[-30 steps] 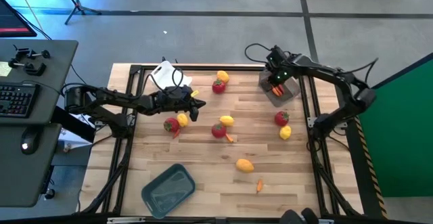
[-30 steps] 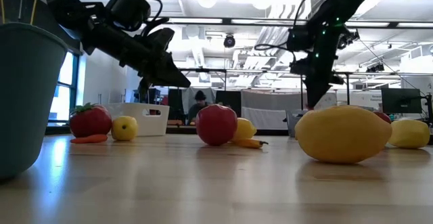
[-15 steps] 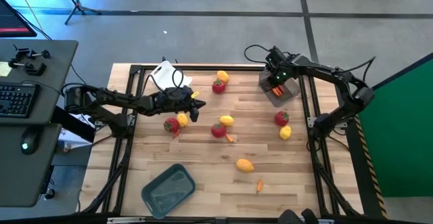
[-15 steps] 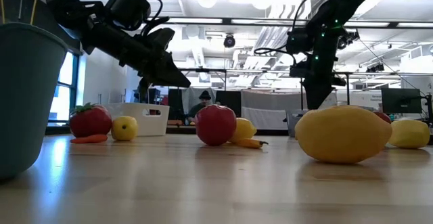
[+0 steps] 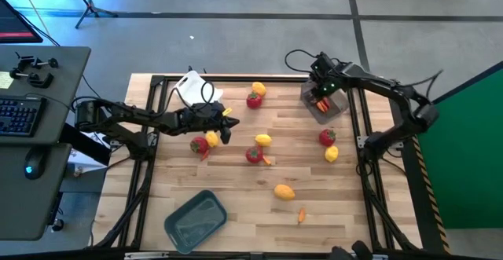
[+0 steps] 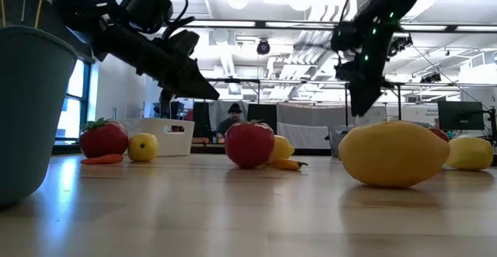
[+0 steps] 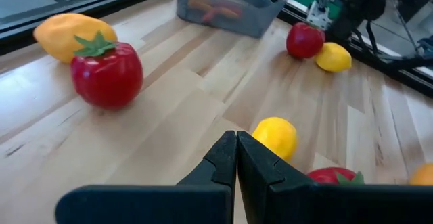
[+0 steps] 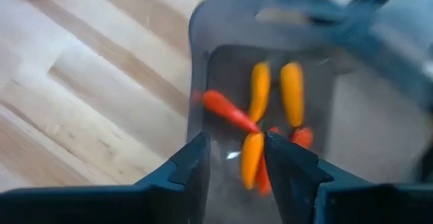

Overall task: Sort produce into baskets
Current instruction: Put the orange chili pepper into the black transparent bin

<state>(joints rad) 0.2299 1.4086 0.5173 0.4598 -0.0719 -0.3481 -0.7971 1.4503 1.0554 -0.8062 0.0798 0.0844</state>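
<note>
Several thin orange pieces (image 8: 257, 112) already lie in your dark grey basket (image 5: 323, 103) at the far right, where the right gripper (image 8: 233, 160) hangs directly above with fingers parted and nothing between them. Your left gripper (image 7: 236, 158) is pressed together and empty, hovering mid-table near the white basket (image 5: 189, 86), so that arm looks idle. Most work is left, I'd judge: red fruits (image 5: 253, 154), yellow fruits (image 5: 284, 191) and three orange pieces (image 5: 302, 214) sit loose on the table, and the grey-blue basket (image 5: 194, 219) looks empty.
</note>
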